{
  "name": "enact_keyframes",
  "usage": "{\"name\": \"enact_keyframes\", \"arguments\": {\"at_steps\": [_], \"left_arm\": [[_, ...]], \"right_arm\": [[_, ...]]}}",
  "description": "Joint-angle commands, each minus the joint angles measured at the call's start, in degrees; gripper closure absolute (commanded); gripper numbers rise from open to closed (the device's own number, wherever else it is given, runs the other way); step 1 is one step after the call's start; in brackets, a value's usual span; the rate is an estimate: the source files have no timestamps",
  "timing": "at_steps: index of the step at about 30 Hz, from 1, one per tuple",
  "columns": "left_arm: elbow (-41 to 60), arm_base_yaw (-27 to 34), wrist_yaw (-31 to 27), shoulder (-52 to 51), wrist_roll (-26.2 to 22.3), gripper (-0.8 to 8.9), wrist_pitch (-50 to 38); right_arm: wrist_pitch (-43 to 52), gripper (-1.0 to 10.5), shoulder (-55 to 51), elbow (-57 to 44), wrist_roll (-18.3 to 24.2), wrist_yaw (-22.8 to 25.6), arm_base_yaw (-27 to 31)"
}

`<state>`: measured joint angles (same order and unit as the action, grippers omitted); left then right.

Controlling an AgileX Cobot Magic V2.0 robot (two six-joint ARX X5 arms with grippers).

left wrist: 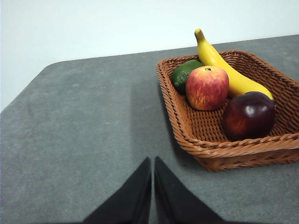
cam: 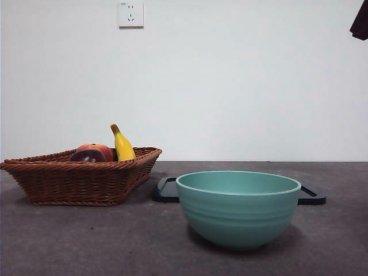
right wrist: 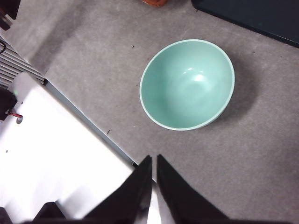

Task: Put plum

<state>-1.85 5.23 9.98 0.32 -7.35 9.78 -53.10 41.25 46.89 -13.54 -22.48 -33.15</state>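
The plum (left wrist: pixel 248 115), dark maroon and glossy, lies in the wicker basket (left wrist: pixel 219 154) near its front rim; the front view shows it (cam: pixel 87 156) just above the basket's (cam: pixel 75 181) edge. My left gripper (left wrist: pixel 153 161) is shut with nothing in it, hovering over bare table beside the basket. My right gripper (right wrist: pixel 153 158) is also shut and holds nothing, high above the table's edge, short of the teal bowl (right wrist: pixel 188 84). That bowl (cam: pixel 238 207) stands at the front centre and nothing lies in it.
A red-orange fruit (left wrist: pixel 207 87), a yellow banana (left wrist: pixel 229 70) and a green fruit (left wrist: pixel 183 73) share the basket. A black tray (cam: pixel 168 190) lies behind the bowl. A black arm tip (cam: pixel 360 23) shows at the top right corner.
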Motion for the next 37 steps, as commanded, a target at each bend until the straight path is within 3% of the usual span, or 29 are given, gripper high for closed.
{"name": "enact_keyframes", "arguments": {"at_steps": [1,17,19,22,28,32,37], "left_arm": [[1.2,0.1,-0.1,-0.2,0.6,8.05,0.5],[1.2,0.1,-0.1,-0.2,0.6,8.05,0.5],[1.2,0.1,-0.1,-0.2,0.6,8.05,0.5],[1.2,0.1,-0.1,-0.2,0.6,8.05,0.5],[1.2,0.1,-0.1,-0.2,0.6,8.05,0.5],[1.2,0.1,-0.1,-0.2,0.6,8.05,0.5],[1.2,0.1,-0.1,-0.2,0.6,8.05,0.5]], "right_arm": [[0.6,9.4,0.2,1.1,0.5,0.0,-0.3],[0.6,9.4,0.1,1.1,0.6,0.0,-0.3],[0.6,9.4,-0.7,1.1,2.4,0.0,0.8],[2.0,9.4,-2.6,1.0,5.6,0.0,4.7],[16.0,9.4,-10.4,-1.8,11.3,0.0,19.5],[24.0,9.4,-16.4,-6.8,11.7,1.0,29.0],[31.5,9.4,-24.5,-16.0,11.7,6.5,34.0]]}}
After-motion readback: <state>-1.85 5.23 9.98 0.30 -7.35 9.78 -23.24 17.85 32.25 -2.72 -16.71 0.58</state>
